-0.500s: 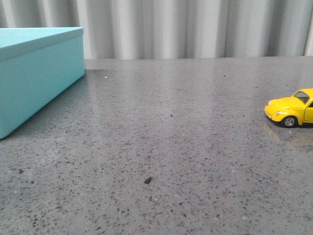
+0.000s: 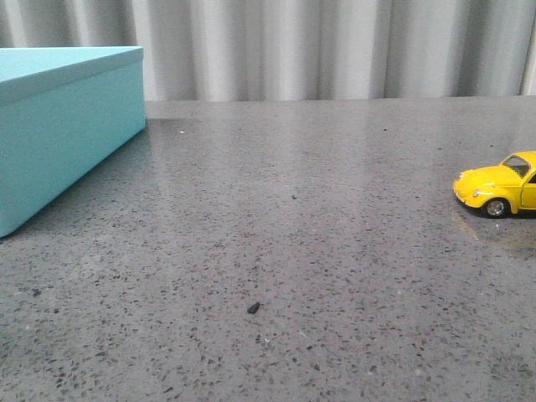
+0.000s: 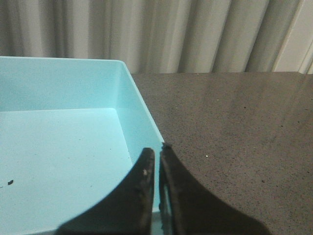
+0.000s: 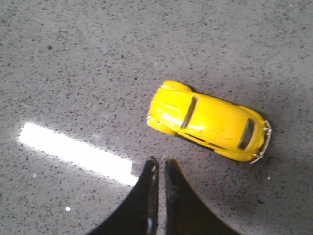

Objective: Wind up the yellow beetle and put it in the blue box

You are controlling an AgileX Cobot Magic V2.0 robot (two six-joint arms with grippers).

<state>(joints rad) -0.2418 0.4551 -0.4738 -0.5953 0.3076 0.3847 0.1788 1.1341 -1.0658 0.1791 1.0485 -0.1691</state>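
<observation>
No readable text or labels anywhere.

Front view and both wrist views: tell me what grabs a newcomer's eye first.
The yellow beetle stands out most, a glossy toy car alone at the right edge of the speckled grey table. Next comes the big blue box at the far left; the left wrist view shows it open, the shut left pincer above its corner. The right pincer, also shut, hangs above the table beside the beetle, not touching it.

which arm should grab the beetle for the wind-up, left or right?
Right. The right pincer hangs well above the table, to the side of the yellow beetle, jaws nearly shut. The left pincer sits over the open blue box, across the table from the car.
</observation>
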